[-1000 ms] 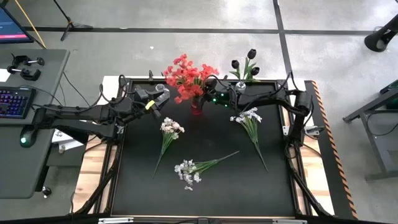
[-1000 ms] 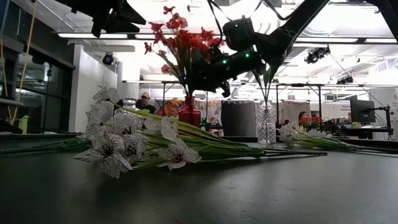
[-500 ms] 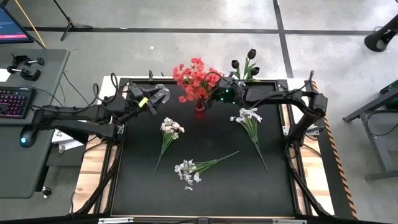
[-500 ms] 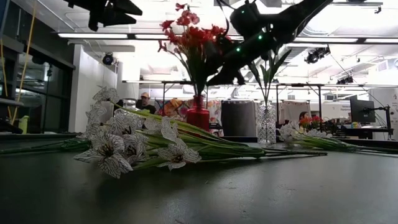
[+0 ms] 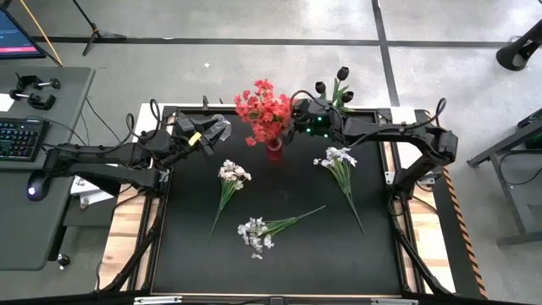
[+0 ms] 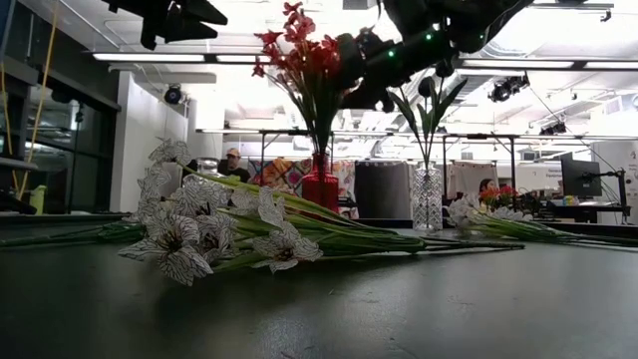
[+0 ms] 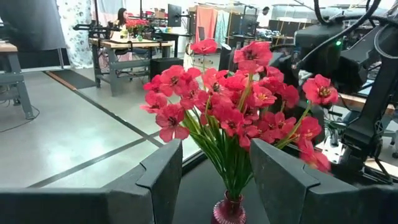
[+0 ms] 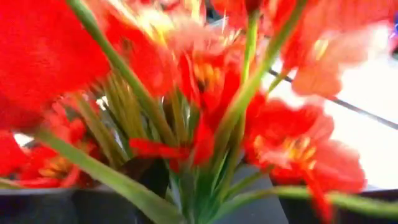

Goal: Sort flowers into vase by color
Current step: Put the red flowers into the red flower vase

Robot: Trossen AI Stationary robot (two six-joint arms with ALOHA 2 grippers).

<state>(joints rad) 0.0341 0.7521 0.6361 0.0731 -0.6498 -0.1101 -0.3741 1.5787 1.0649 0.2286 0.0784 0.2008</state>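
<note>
Red flowers (image 5: 267, 110) stand upright with their stems in a small red vase (image 6: 320, 185) near the table's far edge. Black flowers (image 5: 337, 85) stand in a clear vase (image 6: 427, 197) to its right. Three white sprays lie flat on the mat: one left of centre (image 5: 232, 174), one right (image 5: 339, 161), one near (image 5: 258, 231). My right gripper (image 5: 298, 116) hovers open at the right side of the red blossoms, whose green stems (image 8: 186, 155) fill its wrist view. My left gripper (image 7: 214, 180) is open, held left of the red flowers and apart from them. My right gripper's fingers stand level among the red stems and blossoms from the table's right. The blossoms hide the fingertips, so I cannot tell whether they touch a stem.
The black mat (image 5: 288, 263) has raised edges, and wooden boards run along both sides. A desk with a keyboard (image 5: 17, 140) stands to the left. Both arm bases sit at the mat's left and right edges.
The red bunch, leaning toward the table's left a second ago, now stands upright, and its vase has slid a little toward the right. My right gripper has risen and moved toward the far right edge, staying beside the blossoms.
</note>
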